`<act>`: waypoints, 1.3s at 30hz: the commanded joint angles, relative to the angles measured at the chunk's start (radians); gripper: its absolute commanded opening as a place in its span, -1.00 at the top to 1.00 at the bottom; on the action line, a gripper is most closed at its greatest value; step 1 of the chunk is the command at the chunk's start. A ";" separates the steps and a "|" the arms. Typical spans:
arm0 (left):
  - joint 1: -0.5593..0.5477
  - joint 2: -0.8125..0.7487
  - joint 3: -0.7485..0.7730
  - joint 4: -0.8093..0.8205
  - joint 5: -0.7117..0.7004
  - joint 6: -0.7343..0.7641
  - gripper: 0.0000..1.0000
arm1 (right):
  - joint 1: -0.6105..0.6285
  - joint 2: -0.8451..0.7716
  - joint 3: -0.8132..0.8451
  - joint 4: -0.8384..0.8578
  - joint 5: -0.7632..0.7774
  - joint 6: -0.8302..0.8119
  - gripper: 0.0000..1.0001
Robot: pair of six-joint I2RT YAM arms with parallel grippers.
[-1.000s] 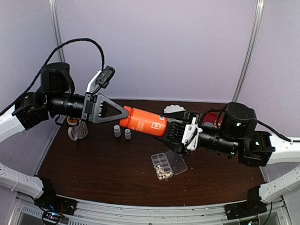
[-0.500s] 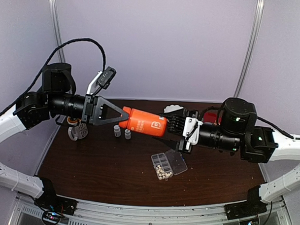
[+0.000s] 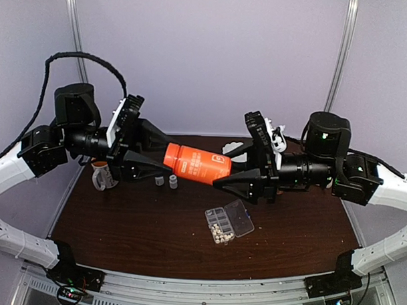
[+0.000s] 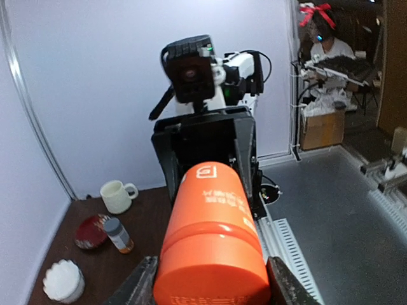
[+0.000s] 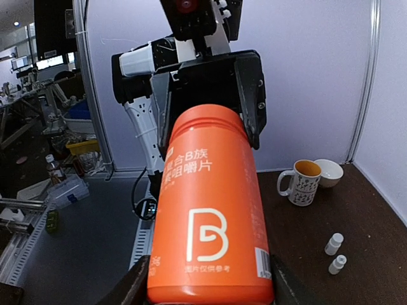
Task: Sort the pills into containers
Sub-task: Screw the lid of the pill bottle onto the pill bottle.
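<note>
Both my grippers are clamped on one orange bottle [image 3: 196, 164], held sideways in the air above the table [image 3: 134, 230]: L gripper [image 3: 162, 159] grips its cap end, R gripper [image 3: 224, 170] grips its base end w/ the white logo. Pills [image 3: 220, 232] sit in the clear organizer box [image 3: 210, 215], lid [image 3: 241, 218] flipped open, on the table below the bottle's R end. 2 tiny white bottles [image 3: 166, 180] stand under its L end, w/ a mug [image 3: 102, 177] further out past that end.
</note>
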 commanded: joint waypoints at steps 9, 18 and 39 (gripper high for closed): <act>-0.056 -0.044 0.026 -0.214 -0.021 1.194 1.00 | -0.066 -0.013 0.021 0.046 -0.290 0.574 1.00; -0.136 -0.084 -0.083 -0.094 -0.366 1.614 1.00 | -0.129 -0.020 -0.092 0.362 -0.321 0.916 1.00; -0.136 -0.227 -0.224 0.128 -0.629 0.540 -0.95 | -0.138 -0.098 -0.008 -0.188 0.052 0.129 1.00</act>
